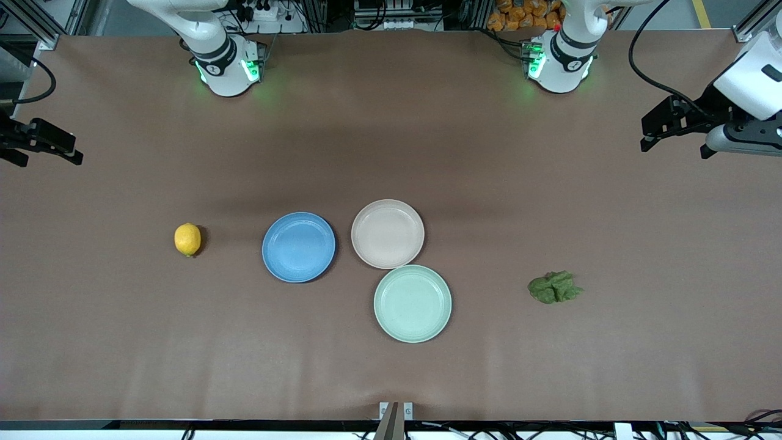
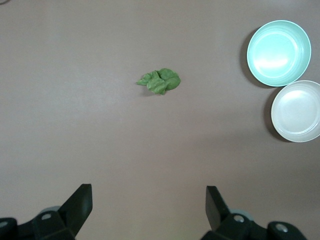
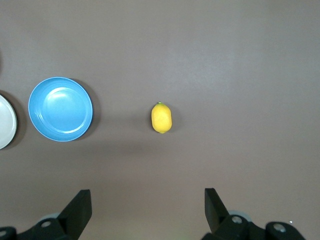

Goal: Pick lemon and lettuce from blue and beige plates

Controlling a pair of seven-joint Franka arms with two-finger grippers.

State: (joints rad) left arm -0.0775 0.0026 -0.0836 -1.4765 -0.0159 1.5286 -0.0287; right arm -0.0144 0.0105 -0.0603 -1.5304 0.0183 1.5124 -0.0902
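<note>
1. The lemon (image 1: 187,239) lies on the bare desk (image 1: 122,342) toward the right arm's end, beside the blue plate (image 1: 299,247) and apart from it, not on it.
2. The lettuce (image 1: 555,287) lies on the desk toward the left arm's end, well apart from the beige plate (image 1: 387,233).
3. The right gripper (image 3: 147,210) and left gripper (image 2: 149,207) hang spread wide and empty.
4. The lemon looks firm and smooth, likely to roll; grip across its narrow middle. The lettuce looks limp and light; pinch its bunched centre.

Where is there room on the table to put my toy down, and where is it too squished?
Bare table lies between the lemon and the blue plate, and a wider stretch between the mint-green plate and the lettuce. It is crowded in the middle: the beige plate sits close beside both other plates. Both open grippers, left and right, hang over the table's ends.
</note>
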